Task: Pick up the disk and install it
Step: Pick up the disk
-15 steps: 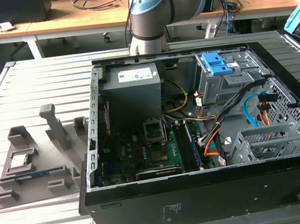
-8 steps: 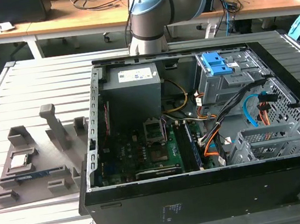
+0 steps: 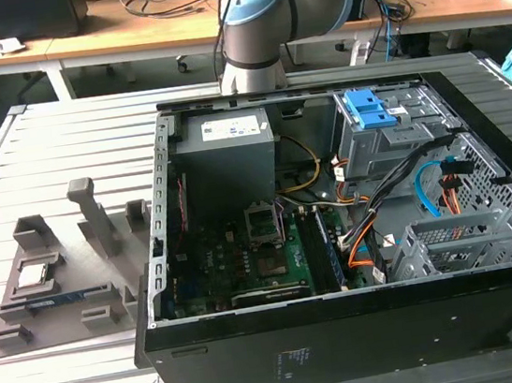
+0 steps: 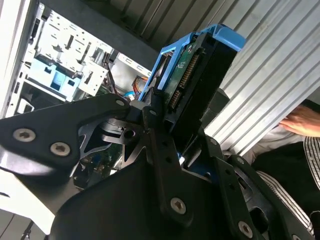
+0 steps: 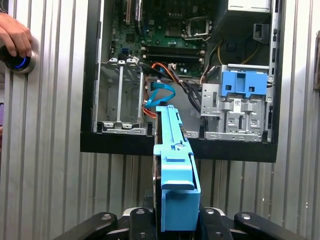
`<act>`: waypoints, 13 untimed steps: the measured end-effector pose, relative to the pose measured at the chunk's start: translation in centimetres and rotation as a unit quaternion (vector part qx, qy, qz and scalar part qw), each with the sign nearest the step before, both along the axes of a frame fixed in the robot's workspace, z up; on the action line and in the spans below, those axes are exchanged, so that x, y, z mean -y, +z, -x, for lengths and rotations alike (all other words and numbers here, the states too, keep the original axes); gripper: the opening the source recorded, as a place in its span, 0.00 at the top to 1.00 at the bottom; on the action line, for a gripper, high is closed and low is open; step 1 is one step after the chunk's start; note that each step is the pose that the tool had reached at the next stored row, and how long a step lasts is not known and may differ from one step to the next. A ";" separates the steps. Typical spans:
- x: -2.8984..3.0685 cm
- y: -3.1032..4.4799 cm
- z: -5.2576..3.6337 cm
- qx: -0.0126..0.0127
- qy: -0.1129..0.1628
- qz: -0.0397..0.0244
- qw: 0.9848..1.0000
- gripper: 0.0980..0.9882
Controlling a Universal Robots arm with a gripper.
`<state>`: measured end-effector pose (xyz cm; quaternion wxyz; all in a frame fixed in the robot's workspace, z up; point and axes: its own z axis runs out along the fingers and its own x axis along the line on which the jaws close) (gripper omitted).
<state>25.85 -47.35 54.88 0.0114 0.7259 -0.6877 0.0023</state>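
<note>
One open computer case [image 3: 350, 330] lies on a slatted metal table [image 3: 42, 144] in the exterior view, with the arm [image 3: 261, 11] rising behind it. Inside, an empty grey drive cage [image 3: 461, 240] sits toward the exterior view's right, and a grey bay [image 3: 373, 110] with a blue latch lies farther back. A grey fixture [image 3: 51, 285] rests on the table beside the case, at the exterior view's left.

In the second wrist view, the gripper [image 4: 182, 135] is clamped on the disk [image 4: 200, 75]. Its black fingers [image 4: 152, 112] press the blue carrier's sides, and the disk juts out past the fingertips, connector edge toward the camera. A person's hand [image 4: 302, 120] lies near the table's edge.

In the first wrist view, the disk [image 5: 175, 165] appears edge-on, gripped in the gripper [image 5: 176, 220], off the table and outside the case. It lines up between the drive cage [image 5: 120, 95] and the bay [image 5: 243, 82]. A hand [image 5: 15, 35] rests on a blue-lit button [image 5: 21, 62].
</note>
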 end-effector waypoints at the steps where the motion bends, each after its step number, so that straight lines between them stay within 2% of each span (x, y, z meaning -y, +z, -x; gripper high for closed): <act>1: 0.36 -0.04 0.05 0.000 0.000 0.000 1.000 0.70; 4: 1.40 -0.18 0.14 0.000 0.000 0.000 1.000 0.70; 6: 1.72 -0.23 0.16 0.000 0.000 0.000 1.000 0.70; 11: 3.15 -0.45 0.23 0.000 0.000 0.000 1.000 0.70; 13: 3.49 -0.50 0.25 0.000 0.000 0.000 1.000 0.70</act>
